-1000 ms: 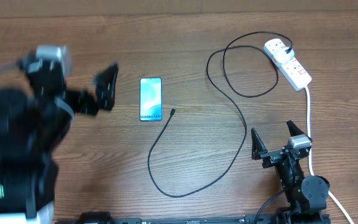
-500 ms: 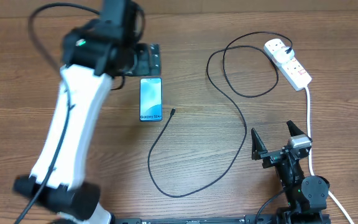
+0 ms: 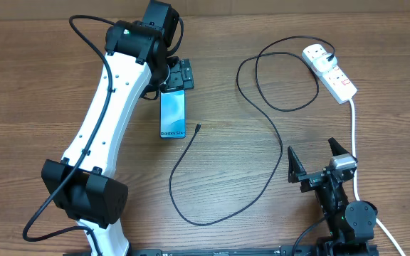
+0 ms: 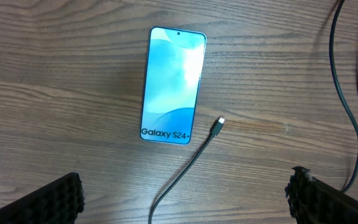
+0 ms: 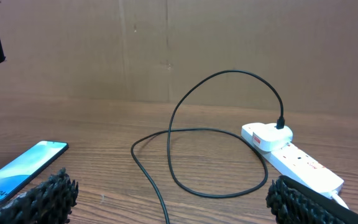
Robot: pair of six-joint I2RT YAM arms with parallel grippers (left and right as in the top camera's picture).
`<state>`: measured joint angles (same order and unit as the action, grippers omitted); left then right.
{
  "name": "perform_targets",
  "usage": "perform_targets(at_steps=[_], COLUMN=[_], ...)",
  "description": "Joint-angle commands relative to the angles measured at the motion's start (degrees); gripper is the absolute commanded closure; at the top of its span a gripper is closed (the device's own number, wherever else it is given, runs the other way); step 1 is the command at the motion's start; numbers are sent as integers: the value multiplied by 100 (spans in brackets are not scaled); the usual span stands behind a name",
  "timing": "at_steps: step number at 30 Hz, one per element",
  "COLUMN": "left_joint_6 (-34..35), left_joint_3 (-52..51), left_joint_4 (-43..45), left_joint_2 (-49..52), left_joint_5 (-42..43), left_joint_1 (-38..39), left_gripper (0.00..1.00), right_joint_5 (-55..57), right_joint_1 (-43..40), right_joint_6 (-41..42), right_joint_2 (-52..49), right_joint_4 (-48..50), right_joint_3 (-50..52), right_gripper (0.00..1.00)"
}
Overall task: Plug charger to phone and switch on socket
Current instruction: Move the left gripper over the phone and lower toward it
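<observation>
in the overhead view the left gripper (image 3: 179, 77) hides the top edge of the phone (image 3: 173, 117), and the red markings on the socket (image 3: 331, 71) are too small for us to read. from the right wrist we see the phone cut off at the left edge.

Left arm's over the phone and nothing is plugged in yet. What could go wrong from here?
1. The connector tip lies loose beside the phone, at its lower corner; the open left gripper coming down could knock either out of line.
2. The black cable loops close to the socket; the right gripper reaching to switch it on could snag the loop.
</observation>
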<state>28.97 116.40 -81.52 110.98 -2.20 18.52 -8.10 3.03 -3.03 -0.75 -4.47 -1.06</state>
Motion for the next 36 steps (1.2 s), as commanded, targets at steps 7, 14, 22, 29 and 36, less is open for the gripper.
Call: perform_targets(at_steps=[7, 14, 22, 29, 36], left_joint_6=[579, -87, -70, -81, -396], left_joint_3=[2, -588, -1333, -1342, -1342], left_joint_4=[-81, 273, 1237, 1207, 1274], left_joint_2=[28, 31, 66, 804, 1401], left_joint_5=[210, 7, -160, -251, -293], left_joint_1=[-2, 39, 33, 219, 153], left_gripper=[0, 0, 0, 0, 0], right_joint_5=[50, 50, 50, 50, 50], right_joint_1=[-15, -15, -15, -15, -15], right_joint_6=[-26, -26, -24, -26, -24], right_joint_2=[26, 26, 26, 26, 26], right_joint_4=[28, 28, 28, 28, 28], right_joint_3=[59, 59, 59, 59, 59], right_gripper=[0, 0, 0, 0, 0])
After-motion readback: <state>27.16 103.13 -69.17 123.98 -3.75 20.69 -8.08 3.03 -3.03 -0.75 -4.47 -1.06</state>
